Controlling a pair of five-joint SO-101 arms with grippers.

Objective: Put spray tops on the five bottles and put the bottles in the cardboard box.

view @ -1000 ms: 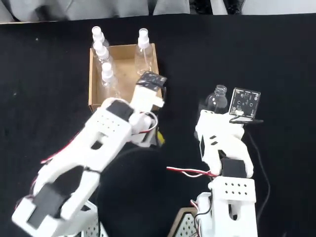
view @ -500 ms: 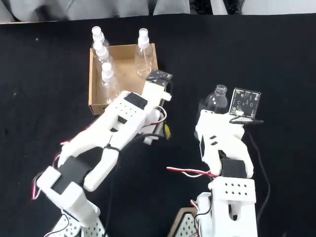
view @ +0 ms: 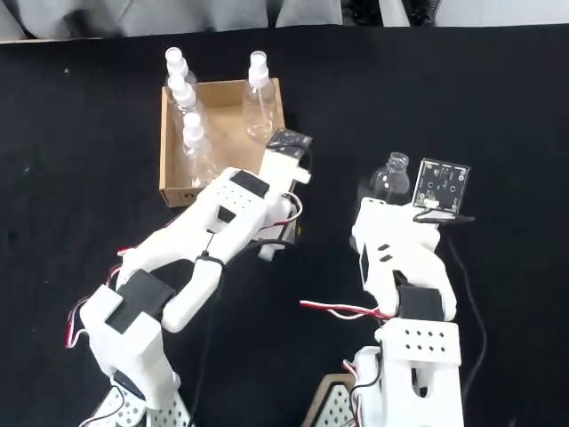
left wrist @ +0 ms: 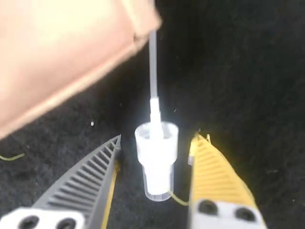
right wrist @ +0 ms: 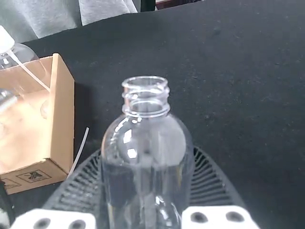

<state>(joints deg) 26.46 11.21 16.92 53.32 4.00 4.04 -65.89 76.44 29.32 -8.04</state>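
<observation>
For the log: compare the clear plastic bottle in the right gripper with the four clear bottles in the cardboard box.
The clear plastic bottle has an open neck; the four boxed bottles wear white spray tops. The right gripper holds it outside the brown cardboard box; they stand inside. All are clear and upright.

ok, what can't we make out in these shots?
High view: left arm's wrist covers the spray top and most of the left tool.
Right wrist view: bottle base cut off by the picture edge; standing or lifted, unclear.
Left wrist view: box blurred and cut by the edge; contents hidden.
</observation>
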